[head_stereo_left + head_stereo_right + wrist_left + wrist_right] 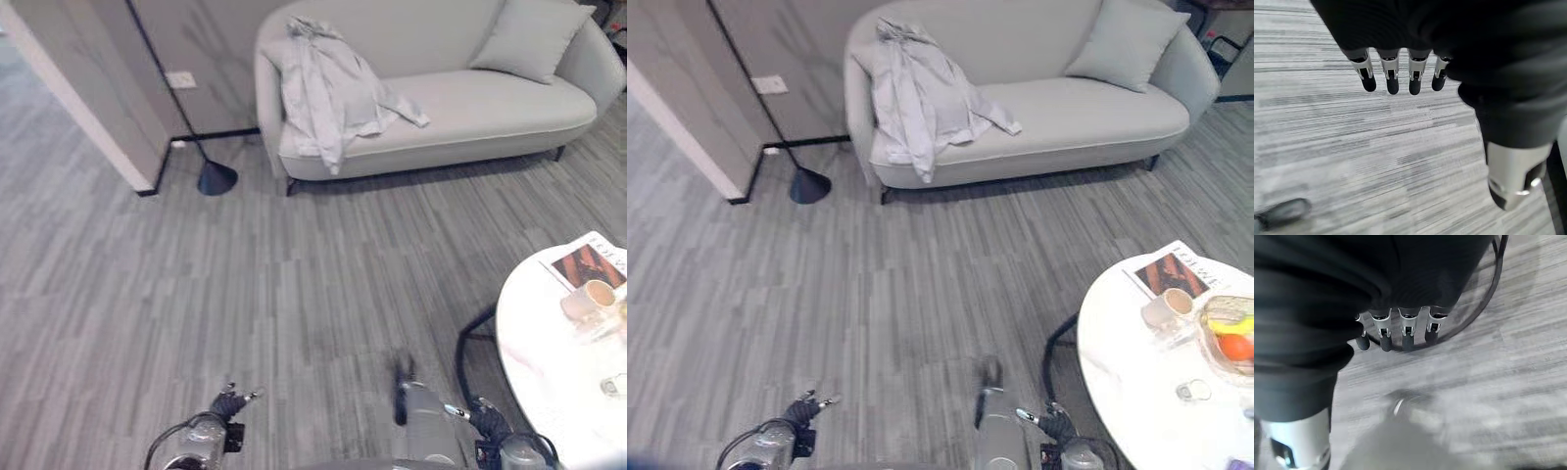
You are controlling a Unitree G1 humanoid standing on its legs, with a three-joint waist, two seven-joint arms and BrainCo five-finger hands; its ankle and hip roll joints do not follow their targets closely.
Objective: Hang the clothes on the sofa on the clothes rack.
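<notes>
One garment, a pale grey jacket, is seen draped over the left end of the light sofa at the far side of the room, partly over the backrest and partly hanging down the front of the seat; a sleeve is spread rightwards on the seat cushion. Its collar and lower hem are bunched, so the exact cut can't be made out. A grey cushion is propped at the sofa's right end, its top cut off by the frame edge. Left of the sofa a thin black pole with a dark cone-shaped base stands on the wood-look floor by the wall corner; the pole's upper part is cut off, so what it carries can't be told. Near right, a round white table is only partly in frame, w/ a magazine, a cup and a fruit bowl on it; a small glass item beside them is too small to identify. The left hand is held low over bare floor, fingers straight and relaxed, nothing held. The right hand is likewise extended over the floor near the table's dark ring base, fingers straight, empty. Both hands are well apart from the jacket.
</notes>
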